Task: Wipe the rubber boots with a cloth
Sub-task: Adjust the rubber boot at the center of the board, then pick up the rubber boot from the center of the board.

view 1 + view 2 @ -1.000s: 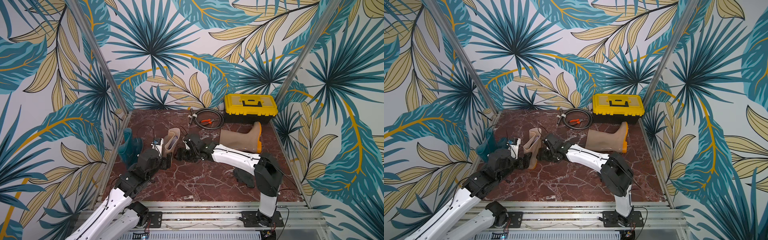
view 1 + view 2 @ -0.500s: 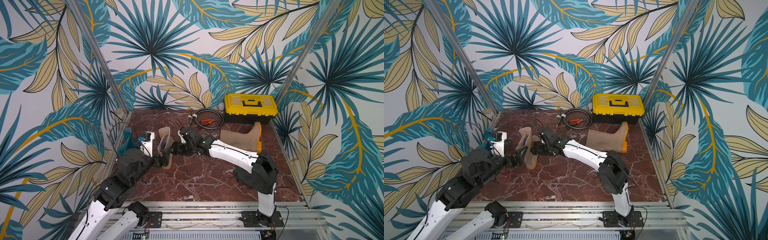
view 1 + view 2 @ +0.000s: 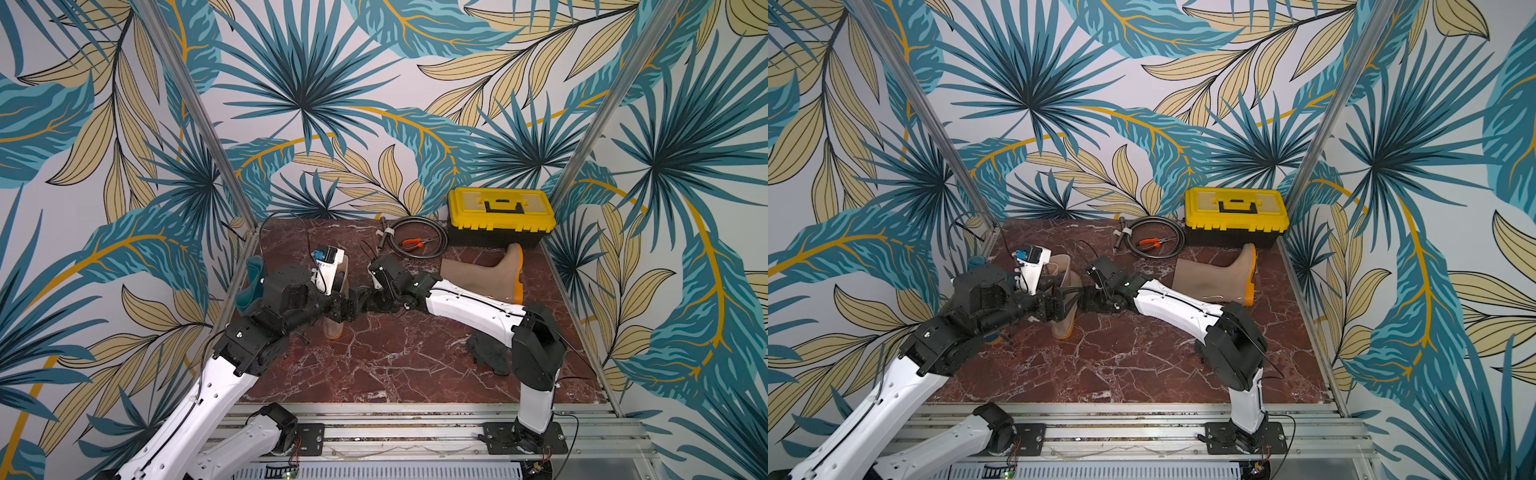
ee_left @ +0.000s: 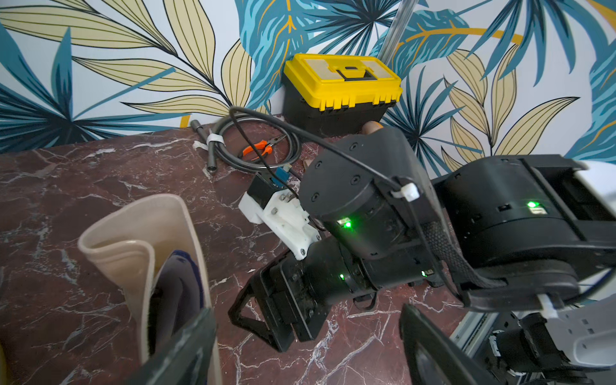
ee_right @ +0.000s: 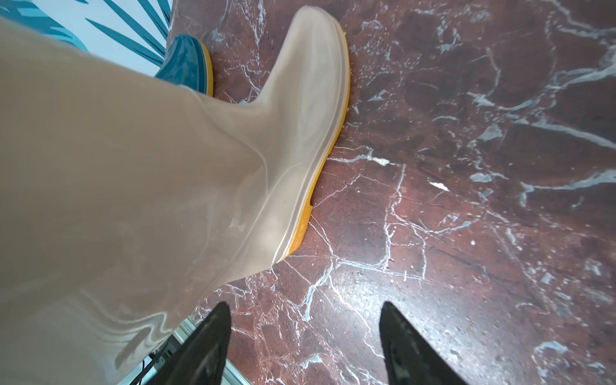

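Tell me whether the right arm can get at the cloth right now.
Probably yes, though awkwardly. Nothing covers the cloth, but it lies close beside the right arm's own elbow, while the open right gripper is stretched out at the upright beige boot. The arm would have to fold back tightly.

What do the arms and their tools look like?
The left arm and right arm have white shells and black joint housings, with black cables. The left tool and right tool each have two black tapered fingers. Green lights glow on the right arm's wrist.

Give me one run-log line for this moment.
left pincer: open, at upright beige boot | right pincer: open, beside it | cloth: on marble surface, unheld
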